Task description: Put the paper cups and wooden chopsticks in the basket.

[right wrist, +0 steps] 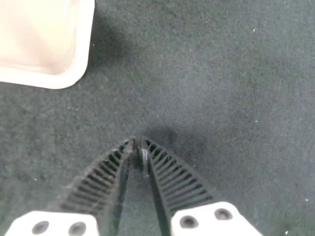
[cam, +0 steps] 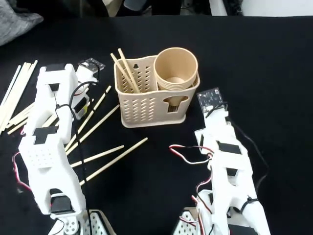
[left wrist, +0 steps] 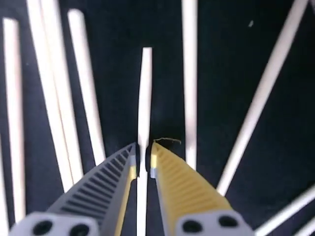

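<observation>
**Wood left to gather, paper already stowed**

The beige slotted plastic basket (cam: 146, 110) stands upright near the middle of the black-clothed counter (cam: 264, 58). Its compartment on the right arm's side holds a nested stack of tan paper cups (cam: 175, 68), mouths up, so the cup half of the job looks done. The other compartment holds two pale wooden chopsticks (cam: 128, 73), which lean with their ends above the rim.

Most of the wood is not yet in. A loose fan of chopsticks (cam: 110, 159) lies on the cloth between the left arm (cam: 49, 137) and the basket. A second bundle of chopsticks (cam: 17, 93) lies at the counter's far left edge, well apart from the basket.

The left gripper (left wrist: 143, 160) is clenched on a single chopstick (left wrist: 144, 98), pinched between its tips, with others lying on either side of it. This stick has not yet left the cloth.

The right gripper (right wrist: 137, 150) is pinched together with nothing in it. It hangs over bare cloth near the basket's corner.

By my judgement the task is well short of finished: the cups are in and two sticks are in. One more stick is in hand, and many more are to be carried over one at a time.
</observation>
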You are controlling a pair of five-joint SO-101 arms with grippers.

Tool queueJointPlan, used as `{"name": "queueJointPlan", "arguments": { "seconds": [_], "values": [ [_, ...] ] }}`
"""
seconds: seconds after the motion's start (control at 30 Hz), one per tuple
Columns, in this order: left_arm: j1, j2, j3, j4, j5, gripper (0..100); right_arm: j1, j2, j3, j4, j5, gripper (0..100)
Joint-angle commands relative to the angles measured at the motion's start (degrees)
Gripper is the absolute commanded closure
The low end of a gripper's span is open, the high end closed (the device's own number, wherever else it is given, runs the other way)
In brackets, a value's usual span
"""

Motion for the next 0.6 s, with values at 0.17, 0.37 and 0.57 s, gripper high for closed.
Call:
{"name": "queueJointPlan", "arguments": {
  "seconds": [0.17,0.37,0.57],
  "values": [
    [0.6,-15.2,-4.4,8.9,6.9,97,0.8,-1.2,-0.2,-0.6,0.7,98.6],
    [1.3,-34.5,2.8,7.4,12.4,97,0.8,-1.2,-0.2,-0.6,0.7,98.6],
    [3.8,-57.0,24.7,-12.7,22.8,97,0.8,-1.2,-0.2,-0.6,0.7,98.6]
  ]
}}
